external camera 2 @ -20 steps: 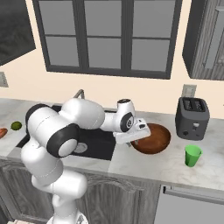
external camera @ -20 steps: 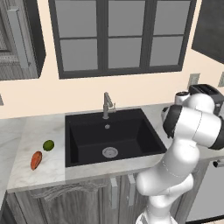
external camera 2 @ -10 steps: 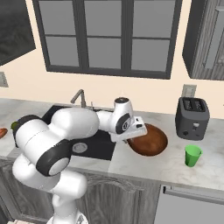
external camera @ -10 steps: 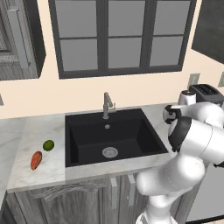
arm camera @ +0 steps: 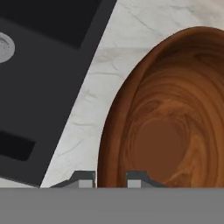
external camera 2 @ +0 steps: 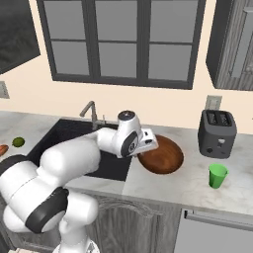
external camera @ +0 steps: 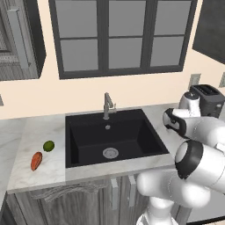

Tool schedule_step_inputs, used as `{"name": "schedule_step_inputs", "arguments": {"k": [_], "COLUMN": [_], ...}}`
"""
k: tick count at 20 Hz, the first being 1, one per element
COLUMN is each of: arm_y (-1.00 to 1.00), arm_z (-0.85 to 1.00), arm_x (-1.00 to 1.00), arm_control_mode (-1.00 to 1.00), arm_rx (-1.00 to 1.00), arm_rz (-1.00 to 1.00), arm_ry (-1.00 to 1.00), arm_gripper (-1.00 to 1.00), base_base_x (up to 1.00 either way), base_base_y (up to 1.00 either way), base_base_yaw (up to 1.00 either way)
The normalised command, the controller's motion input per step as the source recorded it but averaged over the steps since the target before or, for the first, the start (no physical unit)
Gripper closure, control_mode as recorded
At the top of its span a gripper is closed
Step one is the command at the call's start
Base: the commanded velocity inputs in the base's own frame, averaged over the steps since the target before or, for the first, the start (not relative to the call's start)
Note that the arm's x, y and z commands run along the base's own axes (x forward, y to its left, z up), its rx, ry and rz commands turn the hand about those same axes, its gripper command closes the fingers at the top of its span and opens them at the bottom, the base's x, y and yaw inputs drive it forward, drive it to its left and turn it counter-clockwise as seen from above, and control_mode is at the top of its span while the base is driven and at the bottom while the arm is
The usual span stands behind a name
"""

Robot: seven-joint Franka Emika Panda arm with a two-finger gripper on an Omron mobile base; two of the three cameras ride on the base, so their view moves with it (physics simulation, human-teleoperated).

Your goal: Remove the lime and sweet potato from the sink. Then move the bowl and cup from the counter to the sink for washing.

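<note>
The brown wooden bowl (external camera 2: 164,157) sits tilted on the counter (external camera 2: 168,190) just right of the black sink (external camera 2: 63,134). My gripper (external camera 2: 148,144) is at the bowl's left rim. In the hand view the two fingertips (arm camera: 111,179) stand on either side of the rim of the bowl (arm camera: 175,131), shut on it. The green cup (external camera 2: 217,175) stands upright further right. The lime (external camera: 48,145) and the sweet potato (external camera: 36,161) lie on the counter left of the sink (external camera: 127,136), also seen as lime (external camera 2: 18,142) and sweet potato (external camera 2: 2,149).
A grey toaster (external camera 2: 217,133) stands at the back right, behind the cup. The faucet (external camera: 107,104) rises at the sink's back edge, and the silver drain (external camera: 110,153) shows in the basin floor. My white arm hides the bowl in the left base view.
The jaws have narrowed onto the bowl's rim. The bowl and the gripper have shifted left, toward the sink's right edge.
</note>
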Motion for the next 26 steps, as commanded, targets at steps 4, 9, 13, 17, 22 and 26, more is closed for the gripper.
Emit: {"name": "schedule_step_inputs", "arguments": {"k": [4, 9, 13, 17, 22, 26], "arm_y": [0.29, 0.29, 0.23, 0.26, 0.25, 0.21], "arm_z": [0.22, 0.24, 0.31, 0.31, 0.19, 0.13], "arm_x": [-0.09, -0.08, 0.00, 0.00, -0.03, -0.07], "arm_control_mode": [-1.00, -1.00, -1.00, -1.00, -1.00, -1.00], "arm_rx": [0.00, 0.00, 0.00, 0.00, 0.00, 0.00], "arm_rz": [0.06, 0.10, 0.16, 0.20, 0.28, 0.33], "arm_ry": [-0.03, 0.00, 0.00, 0.02, 0.01, 0.00], "arm_gripper": [1.00, 1.00, 1.00, 1.00, 1.00, 1.00], "base_base_x": [0.00, 0.00, 0.00, 0.00, 0.00, 0.00], "base_base_y": [0.00, 0.00, 0.00, 0.00, 0.00, 0.00], "base_base_yaw": [0.00, 0.00, 0.00, 0.00, 0.00, 0.00]}}
